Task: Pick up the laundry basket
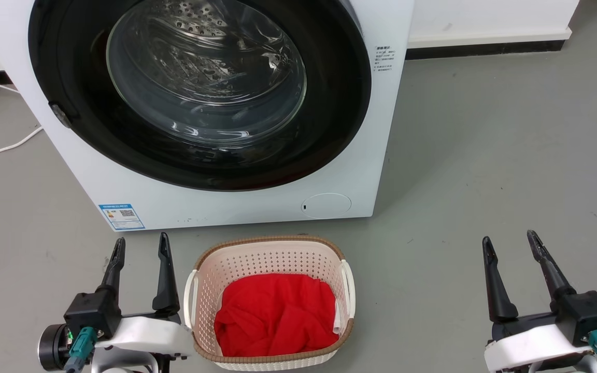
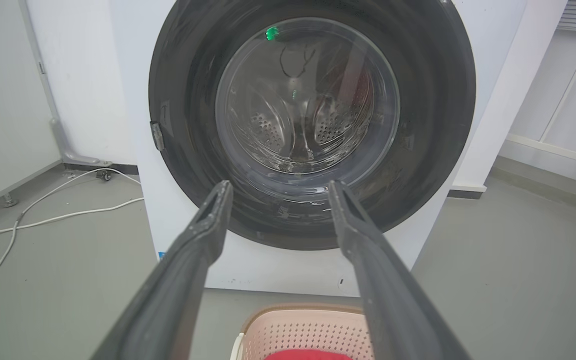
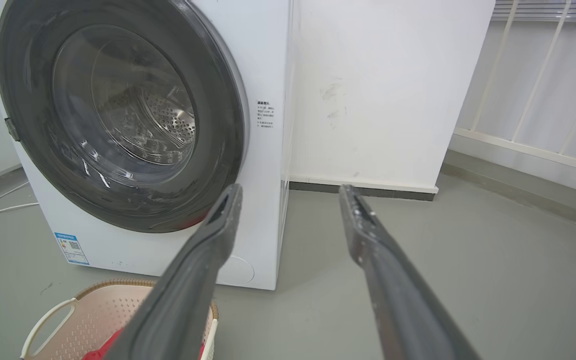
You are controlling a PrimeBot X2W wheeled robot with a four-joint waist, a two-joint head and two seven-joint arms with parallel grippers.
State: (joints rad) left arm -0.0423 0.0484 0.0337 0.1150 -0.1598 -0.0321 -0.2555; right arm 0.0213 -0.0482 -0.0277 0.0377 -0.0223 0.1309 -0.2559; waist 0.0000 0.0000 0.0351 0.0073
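Grey floor [image 1: 485,155] before a white front-loading washing machine [image 1: 236,207]; left claw [image 1: 141,239] spread, just beside the cream perforated plastic laundry basket [image 1: 270,241] with brown woven rim; right claw [image 1: 509,238] spread, well apart; best to bring both onto the white side handles [image 1: 190,298], lifting level.

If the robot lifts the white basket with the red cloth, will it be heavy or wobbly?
Probably light: the laundry basket is holey plastic holding just one red cloth. It likely stays stiff, though the cloth would flop. Lifted by one handle alone it may tilt; both handles seem steadier.
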